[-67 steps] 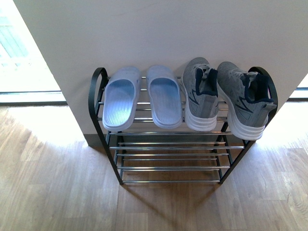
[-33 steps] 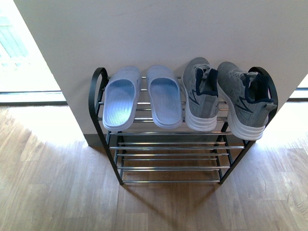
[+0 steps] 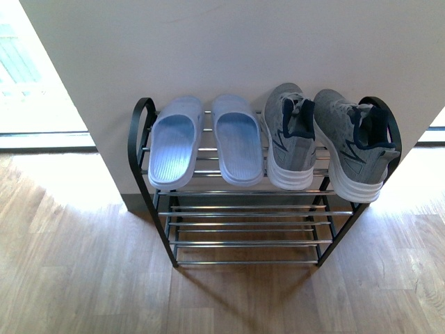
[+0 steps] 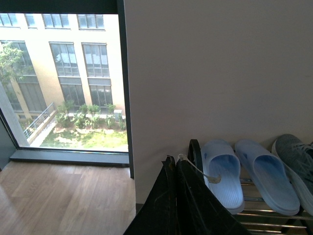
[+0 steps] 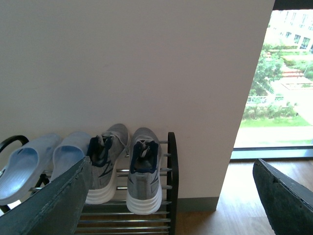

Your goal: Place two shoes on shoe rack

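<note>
Front view: pale blue rubber closed-toe slides (image 3: pixel 206 141) and grey knit white-soled sneakers (image 3: pixel 327 141) are set on the top tier of the black-framed, silver-barred shoe rack (image 3: pixel 243 226), slides at 9 o'clock. Left gripper (image 4: pixel 175 169) jaws are pressed together; right gripper (image 5: pixel 171 196) jaws are spread wide.

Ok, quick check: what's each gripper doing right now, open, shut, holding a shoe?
Left gripper: shut, fingers pressed together, holding nothing.
Right gripper: open wide, empty.
</note>
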